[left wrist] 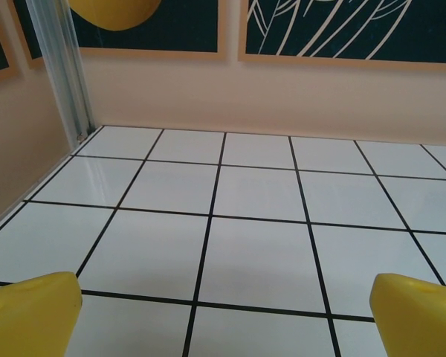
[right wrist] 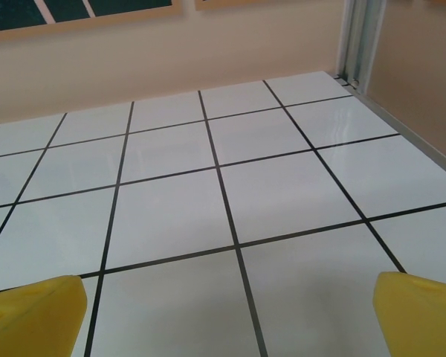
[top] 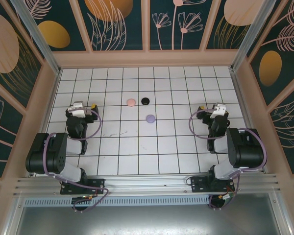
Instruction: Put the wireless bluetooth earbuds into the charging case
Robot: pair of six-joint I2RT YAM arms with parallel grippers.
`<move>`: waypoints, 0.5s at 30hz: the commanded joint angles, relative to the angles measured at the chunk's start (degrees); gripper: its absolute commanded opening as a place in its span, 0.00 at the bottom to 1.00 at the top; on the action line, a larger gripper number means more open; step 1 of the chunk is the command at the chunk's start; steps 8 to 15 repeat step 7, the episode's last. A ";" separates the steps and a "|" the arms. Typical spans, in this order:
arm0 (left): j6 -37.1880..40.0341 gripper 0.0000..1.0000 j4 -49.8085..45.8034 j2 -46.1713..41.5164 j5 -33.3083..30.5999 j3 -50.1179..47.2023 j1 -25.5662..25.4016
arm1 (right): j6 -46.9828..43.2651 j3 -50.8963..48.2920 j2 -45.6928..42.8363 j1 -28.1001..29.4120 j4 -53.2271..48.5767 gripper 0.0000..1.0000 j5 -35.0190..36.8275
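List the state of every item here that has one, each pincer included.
left pincer, open, holding nothing
right pincer, open, holding nothing
pink case, lying flat, untouched, lid too small to judge
black case, lying flat, untouched
lilac case, lying flat, untouched, apart from both

Three round, disc-like charging cases lie flat on the white tiled surface, out in the middle toward the far side. The pink case (top: pixel 131 102) and the black case (top: pixel 145 101) sit near each other in a row. The lilac case (top: pixel 150 118) lies apart on their near side, closest to the black one. Whether the lids are open or shut, I cannot tell.
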 commanded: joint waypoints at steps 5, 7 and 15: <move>-1.26 0.99 0.00 0.65 0.08 1.03 0.32 | 0.39 1.45 0.09 -0.74 1.77 0.99 -2.85; -1.19 0.99 0.00 0.60 -0.04 1.03 0.34 | 0.26 1.27 0.06 -0.67 1.92 0.99 -4.28; -1.19 0.99 0.00 0.60 -0.04 1.03 0.34 | 0.26 1.27 0.06 -0.67 1.92 0.99 -4.28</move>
